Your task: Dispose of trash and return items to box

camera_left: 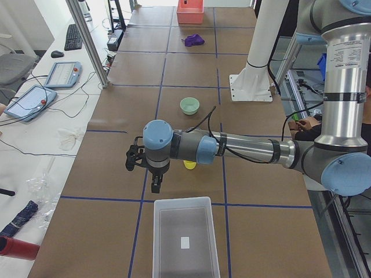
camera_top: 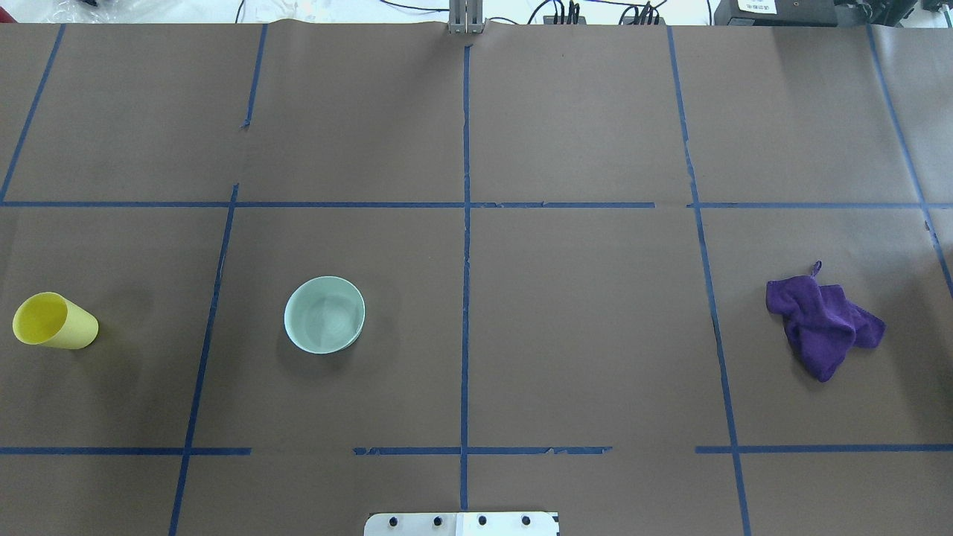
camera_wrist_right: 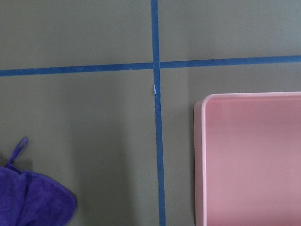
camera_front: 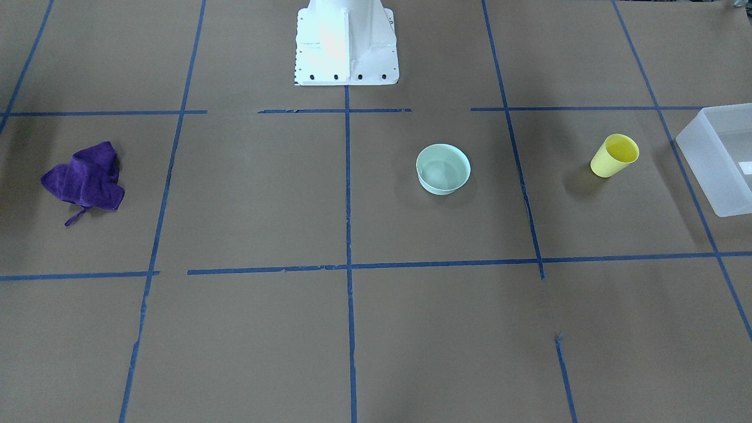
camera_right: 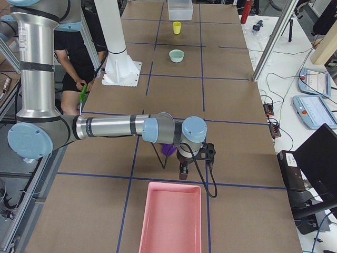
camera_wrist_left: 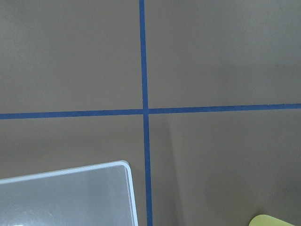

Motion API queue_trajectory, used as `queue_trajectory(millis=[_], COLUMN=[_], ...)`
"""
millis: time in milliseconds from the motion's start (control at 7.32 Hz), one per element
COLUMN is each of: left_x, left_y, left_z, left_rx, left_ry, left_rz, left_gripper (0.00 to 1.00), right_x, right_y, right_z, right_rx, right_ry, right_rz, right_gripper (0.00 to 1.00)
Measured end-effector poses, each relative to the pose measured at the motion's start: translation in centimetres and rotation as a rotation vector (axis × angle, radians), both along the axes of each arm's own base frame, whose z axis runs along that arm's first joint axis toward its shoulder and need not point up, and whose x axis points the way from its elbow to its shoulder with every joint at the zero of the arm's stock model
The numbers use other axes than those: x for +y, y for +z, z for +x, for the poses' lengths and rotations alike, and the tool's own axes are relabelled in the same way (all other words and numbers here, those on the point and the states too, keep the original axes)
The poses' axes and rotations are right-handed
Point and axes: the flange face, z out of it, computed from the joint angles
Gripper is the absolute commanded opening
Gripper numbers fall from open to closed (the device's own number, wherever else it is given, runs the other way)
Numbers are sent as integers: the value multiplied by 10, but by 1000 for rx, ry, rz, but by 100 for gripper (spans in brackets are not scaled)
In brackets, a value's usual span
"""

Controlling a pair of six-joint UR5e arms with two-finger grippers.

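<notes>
Above table (camera_top: 595,335) ends, hovering by translucent frosted-white plastic bin (camera_left: 174,226) and pink plastic tray (camera_right: 171,221), probably ready to sort; cannot tell left gripper (camera_left: 155,184), right gripper (camera_right: 182,171) clenched or released.

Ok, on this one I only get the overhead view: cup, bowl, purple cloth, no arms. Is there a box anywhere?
Observer: Yes. A translucent box stands at the end of the table on the robot's left, just beyond the yellow cup.
Operator: And the arms?
Observer: The left pincer hangs above the table between cup and box. I cannot tell whether it is open or shut.
Operator: The other one?
Observer: The right pincer hangs between the purple cloth and a pink tray at the opposite end.
</notes>
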Motion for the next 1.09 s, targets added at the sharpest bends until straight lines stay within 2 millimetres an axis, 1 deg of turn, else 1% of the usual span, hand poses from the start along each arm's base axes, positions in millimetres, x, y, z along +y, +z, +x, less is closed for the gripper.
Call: queue_trajectory(millis=[137, 273, 410, 547, 683, 820, 957, 1094], left_x=[-3, -7, -9, -1, 16, 38, 57, 69], left_y=[-4, -13, -27, -39, -39, -30, -22, -17], left_z=[8, 24, 47, 75, 98, 119, 138, 159], left_rx=[0, 1, 10, 29, 51, 72, 83, 81], left_ry=[16, 43, 51, 43, 30, 5, -19, -40], left_rz=[12, 34, 46, 40, 31, 22, 11, -10], left_gripper=[100, 100, 100, 100, 100, 100, 100, 100], right_x=[-1, -3, -5, -6, -7, -7, -7, -7], right_y=[-2, -6, -10, -16, -19, -21, -21, -22], right_z=[0, 0, 0, 0, 0, 0, 0, 0], right_rx=[1, 1, 1, 1, 0, -1, -1, -1], right_ry=[1, 2, 4, 7, 8, 9, 8, 8], right_rz=[4, 11, 18, 26, 31, 34, 36, 38], right_gripper=[100, 100, 100, 100, 100, 100, 100, 100])
